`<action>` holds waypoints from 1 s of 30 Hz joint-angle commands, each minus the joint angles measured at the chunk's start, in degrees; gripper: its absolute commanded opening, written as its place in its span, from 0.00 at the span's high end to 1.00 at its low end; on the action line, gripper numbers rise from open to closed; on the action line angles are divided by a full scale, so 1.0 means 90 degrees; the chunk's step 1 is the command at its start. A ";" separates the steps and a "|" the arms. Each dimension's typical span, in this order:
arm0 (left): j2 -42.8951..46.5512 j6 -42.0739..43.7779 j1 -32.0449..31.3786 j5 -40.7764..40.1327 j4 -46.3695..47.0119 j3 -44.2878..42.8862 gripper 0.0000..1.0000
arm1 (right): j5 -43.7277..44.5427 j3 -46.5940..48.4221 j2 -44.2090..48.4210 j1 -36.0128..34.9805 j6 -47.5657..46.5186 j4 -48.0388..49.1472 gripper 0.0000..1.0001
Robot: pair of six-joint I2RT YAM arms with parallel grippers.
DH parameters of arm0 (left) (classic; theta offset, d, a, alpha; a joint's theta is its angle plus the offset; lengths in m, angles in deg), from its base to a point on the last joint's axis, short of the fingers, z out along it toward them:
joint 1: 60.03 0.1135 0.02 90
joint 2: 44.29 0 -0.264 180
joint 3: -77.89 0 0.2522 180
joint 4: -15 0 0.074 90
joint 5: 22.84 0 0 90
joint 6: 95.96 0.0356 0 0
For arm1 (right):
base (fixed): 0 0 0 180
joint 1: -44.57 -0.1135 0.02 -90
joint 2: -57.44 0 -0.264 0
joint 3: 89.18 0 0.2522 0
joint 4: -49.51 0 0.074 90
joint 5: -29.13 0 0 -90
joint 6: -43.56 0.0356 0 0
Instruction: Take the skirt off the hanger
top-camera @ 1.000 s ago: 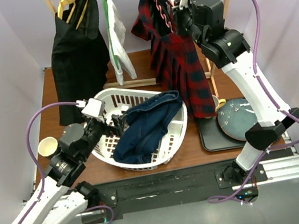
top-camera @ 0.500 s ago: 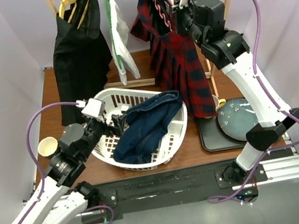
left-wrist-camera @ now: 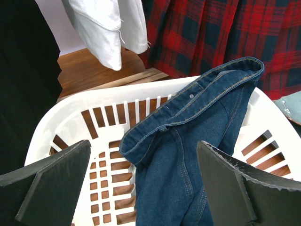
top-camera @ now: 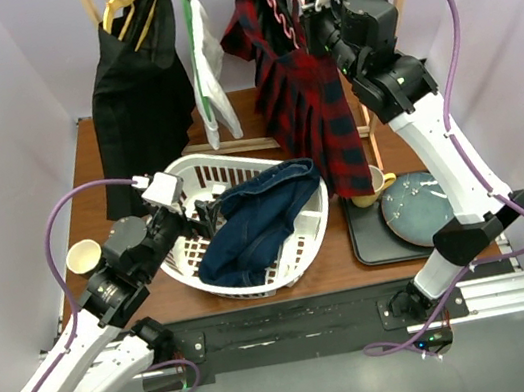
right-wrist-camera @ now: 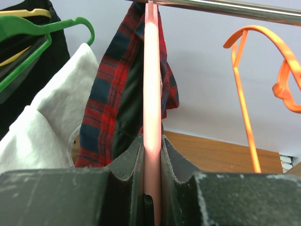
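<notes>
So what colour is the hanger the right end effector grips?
Pink hanger, right wrist view.

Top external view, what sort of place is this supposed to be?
Likely a mock laundry or closet corner on a wooden table: a clothes rail hung with garments such as the plaid skirt on its pink hanger, and a white laundry basket holding jeans.

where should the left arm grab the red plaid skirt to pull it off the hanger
Probably the lower hem of the skirt, approached from the basket side: it hangs loose there, while the right end effector clamps the pink hanger up top.
</notes>
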 commanded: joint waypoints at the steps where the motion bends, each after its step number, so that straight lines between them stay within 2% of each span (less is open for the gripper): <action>1: 0.0048 -0.0012 0.0035 -0.0060 0.0102 0.0018 0.00 | -0.0059 0.0433 0.0620 -0.0011 -0.0095 0.1395 1.00; 15: 0.0038 -0.0012 0.0025 -0.0090 0.0102 0.0018 0.00 | -0.0244 0.0609 0.0835 -0.0021 -0.0407 0.0957 1.00; 20: 0.0019 -0.0012 0.0025 -0.0090 0.0102 0.0028 0.00 | -0.0449 0.0277 0.1157 -0.0011 -0.0495 0.0946 1.00; 30: 0.0028 -0.0022 0.0025 -0.0119 0.0102 0.0028 0.00 | -0.0752 0.0413 0.1226 -0.0021 -0.0690 0.0175 1.00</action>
